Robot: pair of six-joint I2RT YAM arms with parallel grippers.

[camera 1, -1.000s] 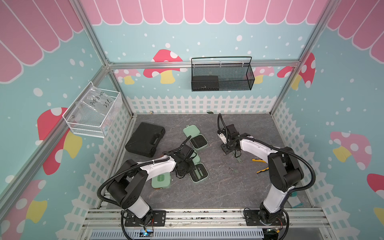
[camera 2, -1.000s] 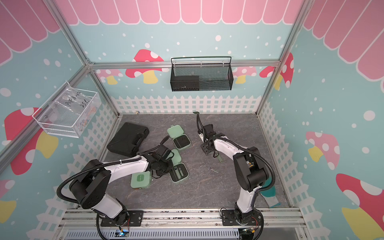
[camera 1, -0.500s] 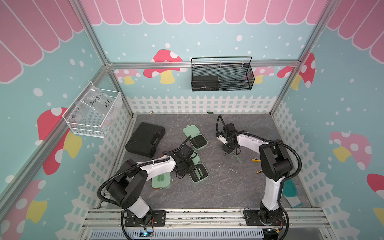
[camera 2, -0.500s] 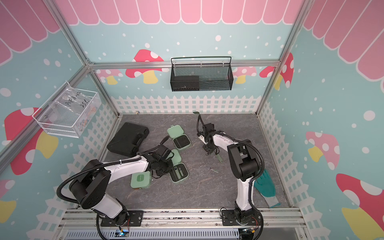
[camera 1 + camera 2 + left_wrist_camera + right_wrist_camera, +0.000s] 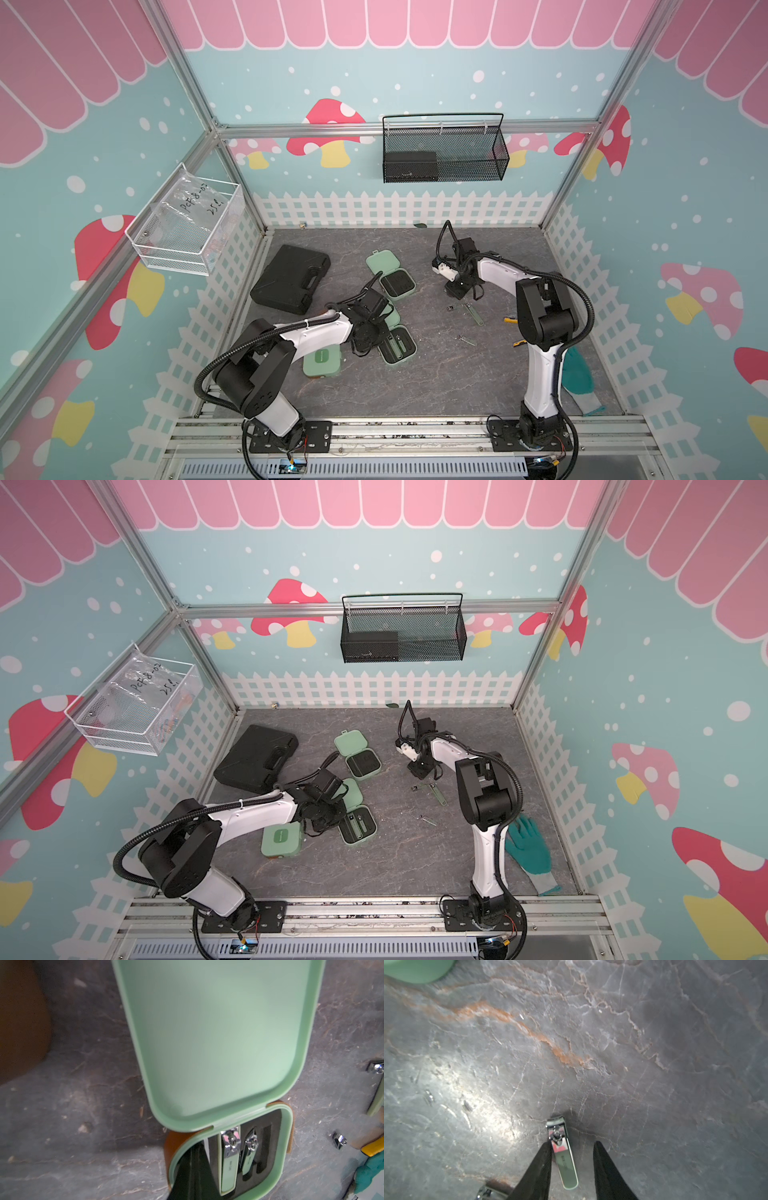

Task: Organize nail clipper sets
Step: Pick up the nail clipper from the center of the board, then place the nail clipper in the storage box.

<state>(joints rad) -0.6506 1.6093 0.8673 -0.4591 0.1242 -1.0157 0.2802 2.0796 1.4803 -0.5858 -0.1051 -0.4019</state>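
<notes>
Mint open case (image 5: 218, 1043) by the left arm: black insert (image 5: 275, 1126) holds two clippers (image 5: 229, 1157) side by side, and the left gripper (image 5: 195, 1159), fingers pressed together, reaches into that base. Second case (image 5: 398, 284) lies open further back, its insert's contents not discernible; closed case (image 5: 322, 362) sits beside the left arm, and the wall basket (image 5: 444, 153) holds a black box (image 5: 409, 164). Right gripper (image 5: 572, 1144): fingers spread astride a loose clipper (image 5: 565, 1163) flat on the slate floor (image 5: 654, 1064), one finger touching it, the other apart.
</notes>
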